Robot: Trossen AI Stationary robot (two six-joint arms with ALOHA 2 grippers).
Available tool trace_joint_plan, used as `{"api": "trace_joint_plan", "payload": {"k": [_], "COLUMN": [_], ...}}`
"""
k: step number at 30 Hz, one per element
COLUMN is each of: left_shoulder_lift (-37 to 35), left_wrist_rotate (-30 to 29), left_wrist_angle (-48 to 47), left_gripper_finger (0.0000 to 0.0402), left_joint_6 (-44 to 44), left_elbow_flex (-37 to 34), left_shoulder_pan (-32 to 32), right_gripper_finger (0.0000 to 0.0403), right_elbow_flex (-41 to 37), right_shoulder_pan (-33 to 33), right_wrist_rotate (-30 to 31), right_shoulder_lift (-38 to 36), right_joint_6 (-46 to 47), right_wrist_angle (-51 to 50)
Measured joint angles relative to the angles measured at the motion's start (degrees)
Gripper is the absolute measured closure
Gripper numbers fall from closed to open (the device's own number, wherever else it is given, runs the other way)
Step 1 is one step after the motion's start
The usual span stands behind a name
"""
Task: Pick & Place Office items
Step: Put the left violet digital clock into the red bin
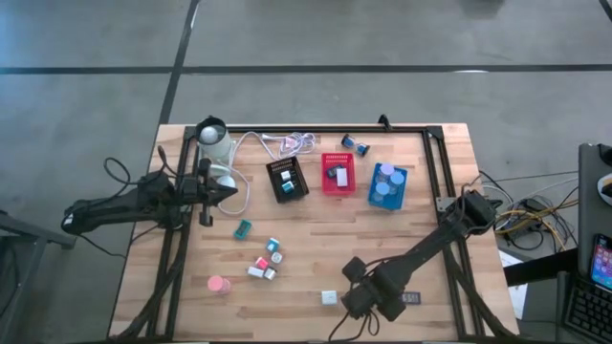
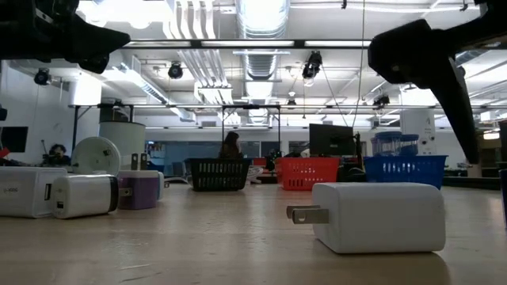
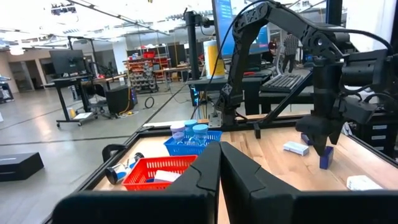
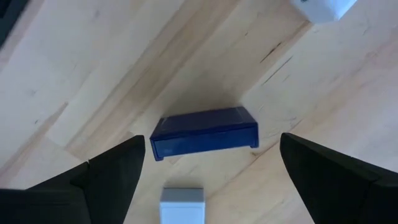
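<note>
My right gripper (image 4: 211,148) points down near the table's front edge, open, its fingers on either side of a dark blue block (image 4: 204,132) and above it. The left wrist view shows that block (image 3: 326,157) on end on the wood, just under the right gripper (image 3: 320,140). In the high view the right gripper (image 1: 368,298) hides it. A white block (image 1: 330,297) lies beside it, and a small dark rectangle (image 1: 411,299) lies to the right. More small pieces (image 1: 268,260), a teal block (image 1: 243,228) and a pink roll (image 1: 219,284) lie left of centre. My left gripper (image 1: 229,194) waits shut and level at the left.
Black (image 1: 287,179), red (image 1: 338,173) and blue (image 1: 387,185) mesh trays stand in a row at the back. Two blue rolls (image 1: 356,145) and a white coiled cable (image 1: 292,143) lie behind them. A white plug block (image 2: 380,218) sits close in the low view. Bare wood lies around the table's middle.
</note>
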Motion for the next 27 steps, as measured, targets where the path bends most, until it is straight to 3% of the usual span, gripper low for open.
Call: {"api": "trace_joint_plan", "payload": {"k": [27], "left_shoulder_lift": [0.0], "left_wrist_rotate": [0.0], "left_wrist_angle": [0.0], "left_gripper_finger": [0.039], "left_joint_6": [0.0], "left_elbow_flex": [0.0], "left_shoulder_pan": [0.0], "right_gripper_finger": [0.0035], "right_elbow_flex": [-4.4], "right_shoulder_pan": [0.0], "right_wrist_rotate": [1.0], "right_shoulder_lift": [0.0], "right_joint_6": [-0.5], "right_wrist_angle": [6.5]}}
